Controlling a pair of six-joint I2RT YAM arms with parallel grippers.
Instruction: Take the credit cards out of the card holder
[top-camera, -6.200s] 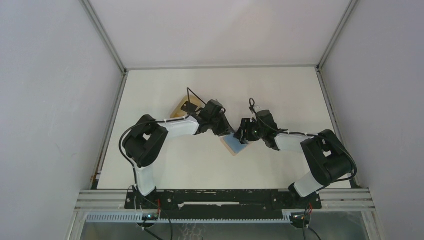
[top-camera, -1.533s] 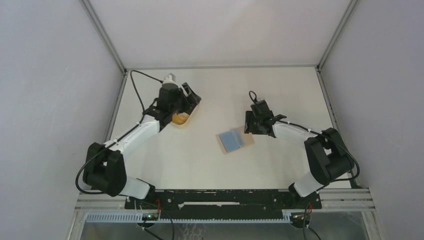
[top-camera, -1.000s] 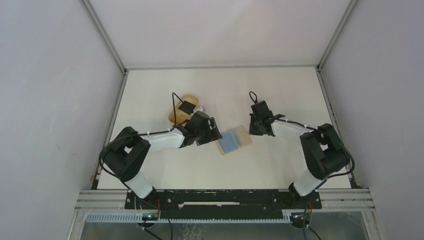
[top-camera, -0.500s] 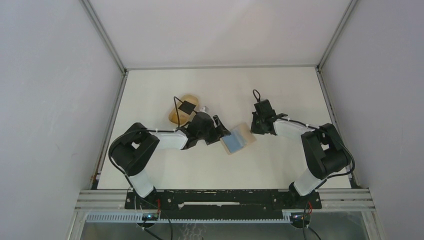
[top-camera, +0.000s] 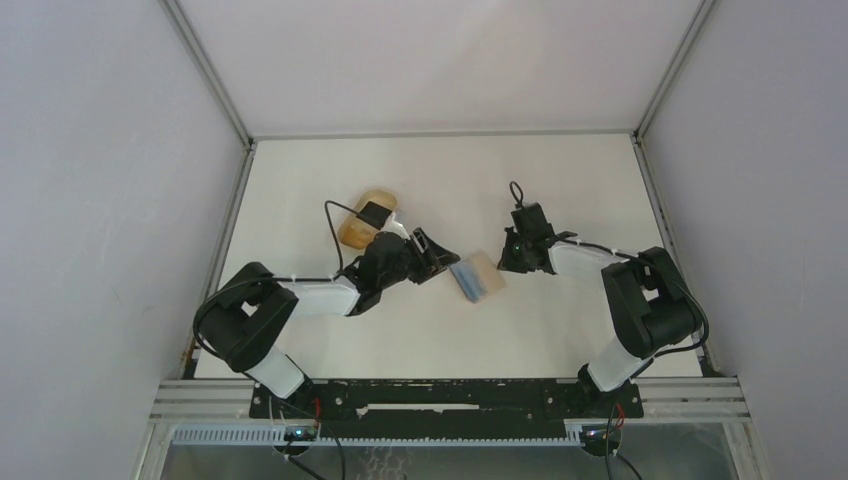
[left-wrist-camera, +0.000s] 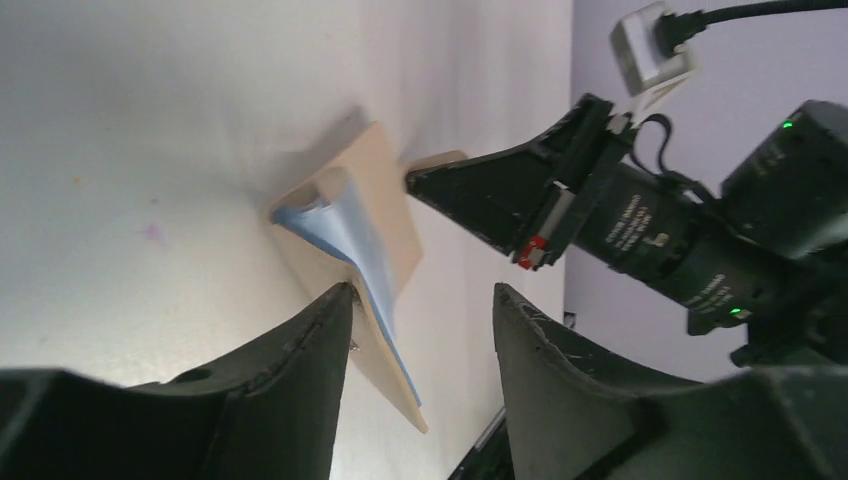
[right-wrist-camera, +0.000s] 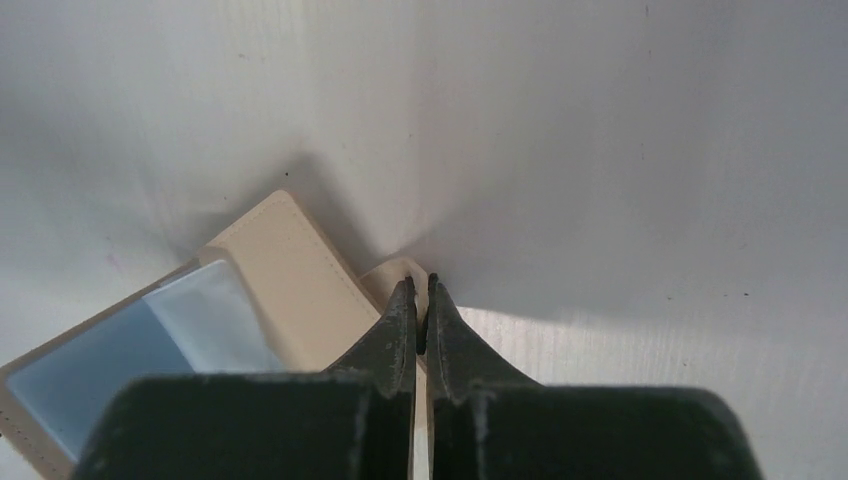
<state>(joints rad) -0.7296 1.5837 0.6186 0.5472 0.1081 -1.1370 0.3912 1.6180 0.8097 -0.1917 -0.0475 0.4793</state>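
Observation:
The tan card holder (top-camera: 486, 267) lies mid-table between my two grippers, with a light blue credit card (top-camera: 467, 281) sticking out of it. In the left wrist view the holder (left-wrist-camera: 392, 205) looks tipped up on one side, and the blue card (left-wrist-camera: 345, 235) bends out of its pocket. My left gripper (left-wrist-camera: 422, 305) is open, with the card's and holder's near edge between its jaws. One finger touches the holder's edge. My right gripper (right-wrist-camera: 420, 290) is shut, its tips resting on the holder's small tab (right-wrist-camera: 392, 276). The card (right-wrist-camera: 150, 345) also shows in the right wrist view.
An oval tan tray (top-camera: 362, 222) sits behind my left arm, left of the holder. Metal frame rails border the white table (top-camera: 560, 180) on its left, right and far sides, with grey walls beyond.
My left arm came from the tray to the holder, and its jaws are open around the card's edge. The holder turned and tipped. My right gripper closed at the tab.

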